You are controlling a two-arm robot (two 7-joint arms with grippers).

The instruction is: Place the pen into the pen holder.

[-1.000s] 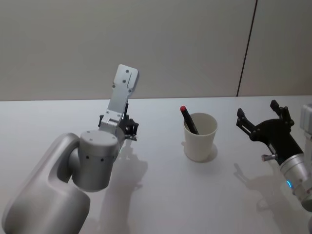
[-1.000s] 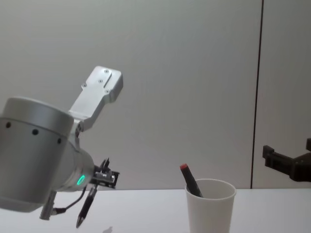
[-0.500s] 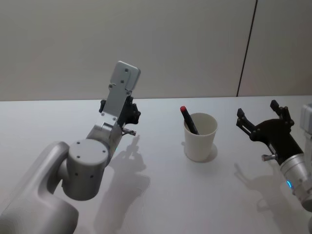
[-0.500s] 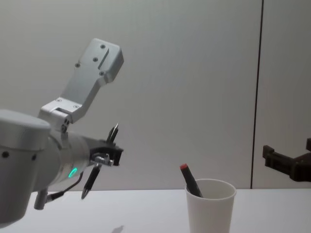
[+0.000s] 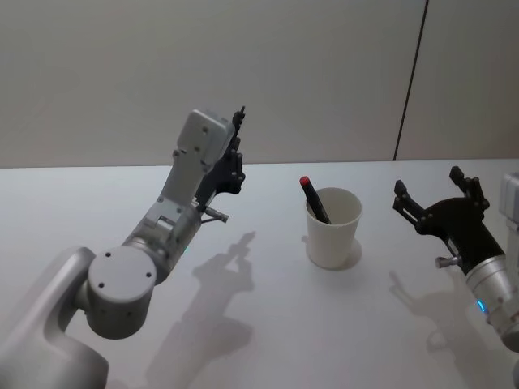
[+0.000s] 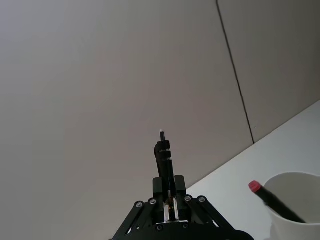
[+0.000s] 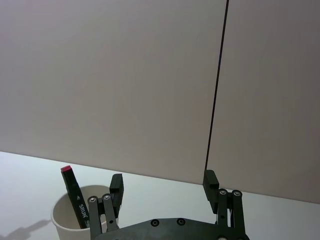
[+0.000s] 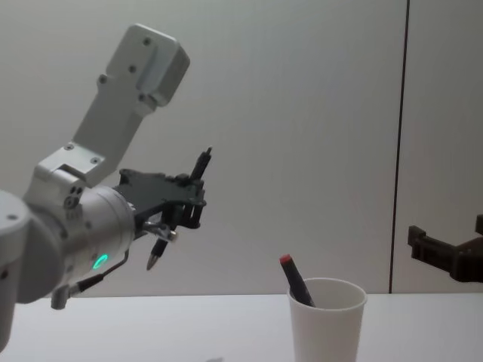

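The pen holder (image 5: 333, 231), a white paper cup, stands on the table right of centre, with a red-capped black marker (image 5: 313, 198) leaning inside it. My left gripper (image 5: 232, 172) is raised above the table to the cup's left and is shut on a slim black pen (image 8: 181, 207). The pen is held at mid-length and tilted, with one end up and the tip down. In the left wrist view the pen (image 6: 165, 162) rises from the left gripper (image 6: 169, 189), with the cup (image 6: 301, 200) off to one side. My right gripper (image 5: 427, 181) hovers open to the right of the cup (image 7: 64, 216).
The white table (image 5: 268, 324) is bare around the cup. A plain wall with a dark vertical seam (image 5: 409, 81) stands behind. My bulky left arm (image 5: 130, 284) occupies the near left.
My left gripper has risen and swung right toward the cup with the pen, which now tilts more steeply. The right gripper and the cup have not moved.
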